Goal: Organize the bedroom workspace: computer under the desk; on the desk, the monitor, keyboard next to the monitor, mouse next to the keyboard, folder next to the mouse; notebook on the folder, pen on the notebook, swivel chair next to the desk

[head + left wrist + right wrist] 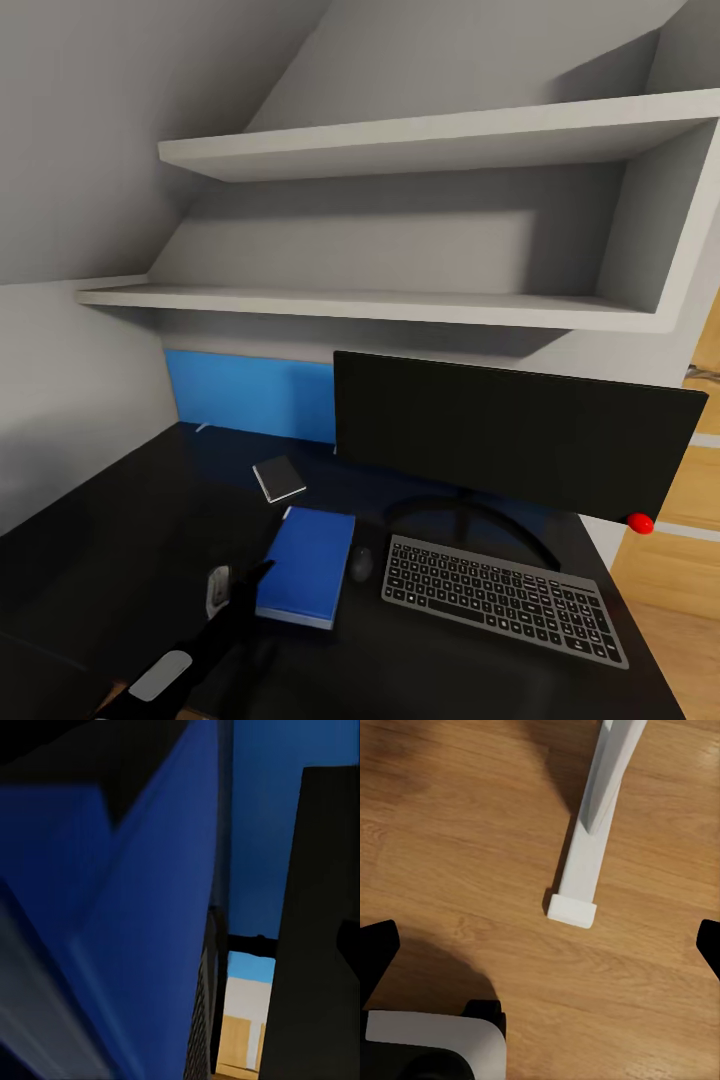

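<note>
On the black desk (130, 520) the monitor (510, 440) stands at the back right, with the silver keyboard (505, 598) in front of it. The dark mouse (360, 563) lies just left of the keyboard. Left of the mouse the blue folder (308, 562) lies flat. The small dark notebook (280, 478) rests behind the folder, apart from it. My left gripper (245, 585) is open at the folder's left edge. In the left wrist view the folder (142, 930) looms close beside one dark fingertip (349, 945). My right gripper (540, 960) hangs open over the wood floor.
White wall shelves (400, 305) hang above the desk's blue back panel (250, 395). An oak door (690, 520) stands to the right. Beneath the right gripper a white desk leg (585, 855) meets the wood floor (457, 855), near a white rounded part (435, 1042).
</note>
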Robot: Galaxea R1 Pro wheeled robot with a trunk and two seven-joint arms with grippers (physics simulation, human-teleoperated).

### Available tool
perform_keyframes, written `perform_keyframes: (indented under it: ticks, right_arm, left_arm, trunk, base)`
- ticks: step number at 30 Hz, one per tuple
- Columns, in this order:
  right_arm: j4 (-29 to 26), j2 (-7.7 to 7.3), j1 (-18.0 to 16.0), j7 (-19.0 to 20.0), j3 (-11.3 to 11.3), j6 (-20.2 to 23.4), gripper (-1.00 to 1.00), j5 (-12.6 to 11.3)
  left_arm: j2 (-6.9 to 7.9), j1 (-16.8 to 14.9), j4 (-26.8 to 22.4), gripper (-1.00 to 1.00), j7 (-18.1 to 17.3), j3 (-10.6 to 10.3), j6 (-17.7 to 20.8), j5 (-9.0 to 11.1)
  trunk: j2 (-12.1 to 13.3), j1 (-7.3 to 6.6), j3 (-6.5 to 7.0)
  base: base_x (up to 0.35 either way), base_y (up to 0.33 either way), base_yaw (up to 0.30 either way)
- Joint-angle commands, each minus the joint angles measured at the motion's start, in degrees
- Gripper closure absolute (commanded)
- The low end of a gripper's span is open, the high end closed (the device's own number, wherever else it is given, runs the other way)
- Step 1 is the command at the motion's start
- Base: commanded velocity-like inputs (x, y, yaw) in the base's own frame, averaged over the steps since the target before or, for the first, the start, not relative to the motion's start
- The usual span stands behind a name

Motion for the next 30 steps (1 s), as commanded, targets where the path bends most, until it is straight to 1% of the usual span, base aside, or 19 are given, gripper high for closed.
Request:
perform_keyframes:
  ticks: [1,2,6,8,12,18,23,25,26,28,30]
  right_arm:
    - [-0.13,-0.08,0.00,-0.09,0.06,-0.43,-1.00,-0.83]
    - [-0.13,-0.08,0.00,-0.09,0.06,-0.44,-1.00,-0.83]
    - [-0.13,-0.08,0.00,-0.09,0.05,-0.45,-1.00,-0.83]
    - [-0.13,-0.08,0.00,-0.09,0.05,-0.45,-1.00,-0.83]
    - [-0.13,-0.08,0.00,-0.09,0.05,-0.42,-1.00,-0.83]
    - [-0.13,-0.08,0.01,-0.09,0.07,-0.38,-1.00,-0.86]
    - [-0.13,-0.08,0.00,-0.09,0.25,-0.26,-1.00,-0.91]
    - [-0.13,-0.08,0.00,-0.09,0.28,-0.23,-1.00,-0.91]
    - [-0.13,-0.08,0.00,-0.10,0.29,-0.23,-1.00,-0.91]
    - [-0.13,-0.08,0.00,-0.13,0.28,-0.24,-1.00,-0.91]
    - [-0.13,-0.08,0.00,-0.15,0.28,-0.25,-1.00,-0.91]
  left_arm:
    - [0.25,0.01,-0.06,-1.00,-0.41,-0.26,0.33,0.62]
    - [0.32,0.04,-0.09,-1.00,-0.63,-0.26,0.35,0.63]
    - [1.72,0.56,-0.27,-1.00,-3.41,-0.25,0.61,0.72]
    - [2.08,0.78,-0.33,-1.00,-4.36,-0.25,0.72,0.73]
    - [2.32,0.96,-0.36,-1.00,-5.08,-0.31,0.89,0.75]
    - [2.31,1.07,-0.32,-1.00,-5.23,-0.40,0.95,0.80]
    - [2.43,2.12,-0.27,-1.00,-5.34,-0.37,1.11,1.01]
    - [2.44,2.31,-0.28,-1.00,-5.31,-0.39,1.16,2.05]
    - [2.47,2.40,-0.29,-1.00,-5.30,-0.42,1.18,3.07]
    - [2.49,2.50,-0.29,-1.00,-5.24,-0.47,1.21,4.12]
    - [2.49,2.53,-0.30,-1.00,-5.22,-0.49,1.25,4.52]
  trunk:
    - [-0.05,0.00,-0.06]
    - [-0.05,0.00,-0.06]
    - [-0.05,0.00,-0.06]
    - [-0.05,0.00,-0.06]
    - [-0.05,0.00,-0.06]
    - [-0.05,0.00,-0.06]
    - [-0.05,0.00,-0.06]
    - [-0.05,0.00,-0.06]
    - [-0.05,0.00,-0.06]
    - [-0.05,0.00,-0.06]
    - [-0.05,0.00,-0.06]
  base:
    - [0.000,0.000,0.000]
    - [0.000,0.000,0.000]
    - [0.000,0.000,0.000]
    - [0.000,0.000,0.000]
    - [0.000,0.000,0.000]
    - [0.000,0.000,0.000]
    - [-0.084,0.000,0.000]
    - [-0.253,0.000,0.000]
    - [-0.218,0.000,0.000]
    - [-0.143,0.000,0.000]
    - [-0.080,0.000,0.000]
